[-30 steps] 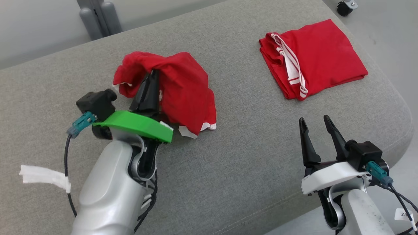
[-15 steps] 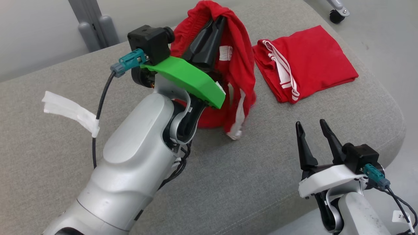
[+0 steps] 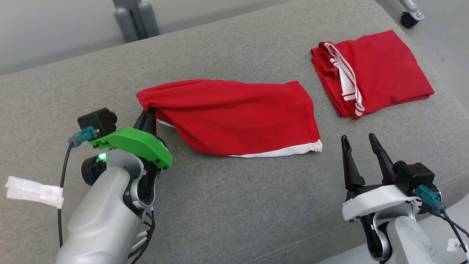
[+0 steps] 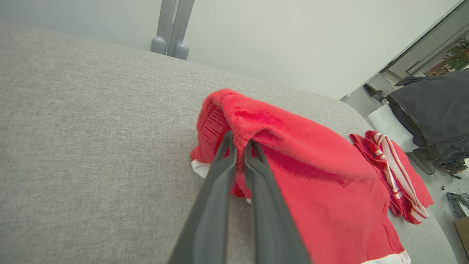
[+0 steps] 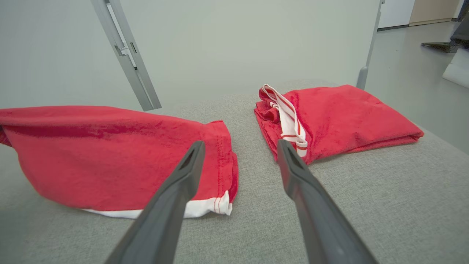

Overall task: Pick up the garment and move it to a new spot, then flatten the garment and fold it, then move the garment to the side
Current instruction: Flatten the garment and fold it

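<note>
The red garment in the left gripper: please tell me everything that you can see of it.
The red garment is soft knit-looking cloth with a white band along its near hem. It lies stretched out, loosely creased, on the grey cushion, not yet flat. Its left end, a ribbed edge, is raised a little and pinched in the shut left gripper. Nothing else touches it; the open right gripper stands apart from it.

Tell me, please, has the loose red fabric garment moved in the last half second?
Yes. The loose red garment dropped from higher than the folded red garment to lying beside it.
</note>
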Robot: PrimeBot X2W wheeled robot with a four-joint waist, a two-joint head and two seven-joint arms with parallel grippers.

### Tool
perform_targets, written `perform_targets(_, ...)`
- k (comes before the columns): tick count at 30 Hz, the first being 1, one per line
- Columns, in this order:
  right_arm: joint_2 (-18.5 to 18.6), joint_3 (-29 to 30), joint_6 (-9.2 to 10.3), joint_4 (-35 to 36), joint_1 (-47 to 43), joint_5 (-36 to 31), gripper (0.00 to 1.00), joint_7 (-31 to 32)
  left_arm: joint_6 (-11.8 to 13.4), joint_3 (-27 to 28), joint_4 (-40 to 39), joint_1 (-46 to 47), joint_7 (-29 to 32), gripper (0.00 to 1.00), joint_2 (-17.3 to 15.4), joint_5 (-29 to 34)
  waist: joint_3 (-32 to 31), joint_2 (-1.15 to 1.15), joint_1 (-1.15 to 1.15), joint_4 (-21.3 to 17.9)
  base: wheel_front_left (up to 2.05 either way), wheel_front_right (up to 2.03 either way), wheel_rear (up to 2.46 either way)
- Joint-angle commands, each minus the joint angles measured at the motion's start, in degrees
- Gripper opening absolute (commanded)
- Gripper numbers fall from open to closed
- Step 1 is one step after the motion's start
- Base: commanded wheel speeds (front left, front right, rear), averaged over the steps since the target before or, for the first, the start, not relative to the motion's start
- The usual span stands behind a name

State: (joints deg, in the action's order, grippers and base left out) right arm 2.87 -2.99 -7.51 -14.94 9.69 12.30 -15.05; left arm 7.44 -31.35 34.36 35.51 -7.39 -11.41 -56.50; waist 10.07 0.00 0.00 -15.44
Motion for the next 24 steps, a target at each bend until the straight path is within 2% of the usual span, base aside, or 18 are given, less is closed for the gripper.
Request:
perform_targets(1, 0.0, 0.0, 0.04, 0.2, 0.0, -0.6, 1.0, -0.2, -0.4, 0.3, -0.3, -1.5, 0.1, 0.0, -0.6, -0.4, 0.2, 0.0, 0.0, 3.6, 0.0, 0.0, 0.0)
perform_targets(6, 0.1, 0.0, 0.05, 0.5, 0.3, -1.1, 1.0, -0.2, -0.9, -0.4, -4.0, -6.5, -0.1, 0.0, -1.6, -1.1, -0.4, 0.0, 0.0, 8.1, 0.0, 0.0, 0.0)
perform_targets(10, 0.1, 0.6, 0.04, 0.5, -0.2, -1.7, 1.0, -0.2, 0.2, -1.2, -9.3, -9.9, 0.5, 0.0, -2.7, -0.7, -0.6, 0.0, 0.0, 10.5, 0.0, 0.0, 0.0)
perform_targets(16, 0.1, 1.5, 0.04, 0.7, -1.1, -2.5, 1.0, -0.2, 4.1, -2.1, -22.3, -16.2, 3.5, 0.0, -6.0, -0.7, -0.8, 0.0, 0.0, 12.7, 0.0, 0.0, 0.0)
perform_targets(21, 0.1, 1.0, 0.05, 0.7, -0.4, -2.3, 1.0, -0.2, 7.8, -3.4, -32.6, -21.2, 7.6, 0.0, -8.9, -1.4, -0.4, 0.0, 0.0, 12.3, 0.0, 0.0, 0.0)
perform_targets(24, 0.1, 0.6, 0.05, 0.8, -0.1, -2.1, 1.0, -0.2, 9.0, -3.4, -35.7, -21.8, 9.5, 0.0, -10.3, -1.7, 0.4, 0.0, 0.0, 11.6, 0.0, 0.0, 0.0)
